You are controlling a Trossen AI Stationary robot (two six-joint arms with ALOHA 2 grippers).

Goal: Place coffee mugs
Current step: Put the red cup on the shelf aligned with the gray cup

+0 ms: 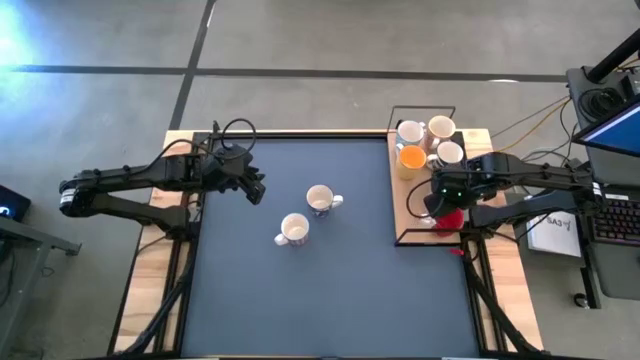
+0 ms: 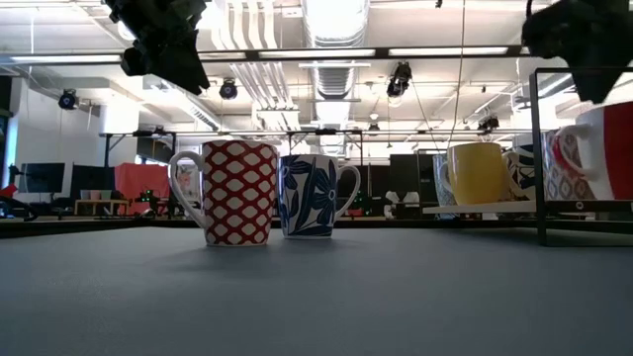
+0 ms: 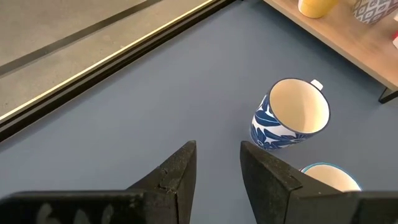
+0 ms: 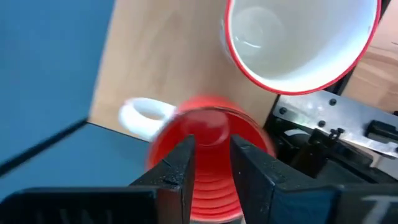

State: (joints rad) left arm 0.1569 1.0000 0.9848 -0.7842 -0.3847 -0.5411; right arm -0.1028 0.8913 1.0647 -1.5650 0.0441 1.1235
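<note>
Two patterned mugs stand upright on the dark mat: a blue-flowered one (image 1: 320, 200) (image 2: 309, 195) (image 3: 289, 115) and a red-lattice one (image 1: 294, 230) (image 2: 237, 191). On the wooden tray (image 1: 400, 205) at the table's right stand three white mugs (image 1: 441, 127) and an orange mug (image 1: 412, 158). A red mug (image 1: 452, 218) (image 4: 208, 121) with a white handle sits at the tray's near end. My right gripper (image 1: 440, 200) (image 4: 211, 146) is just above the red mug. My left gripper (image 1: 257, 190) (image 3: 217, 152) hangs open and empty above the mat's left part. My right gripper comes at the red mug from above, and red shows between its two fingers (image 4: 183, 162). The fingers themselves have no part of the rim yet. In the low view the red mug (image 2: 615, 148) looks tilted, its rim slanting, just under the gripper.
A red-rimmed mug with a white inside (image 4: 298, 43) sits close beside the red mug. The tray's black wire frame (image 1: 425, 108) rises round the mugs. Bare mat lies toward the near edge (image 1: 330, 300). A desk with papers and a keyboard stands past the table's right side.
</note>
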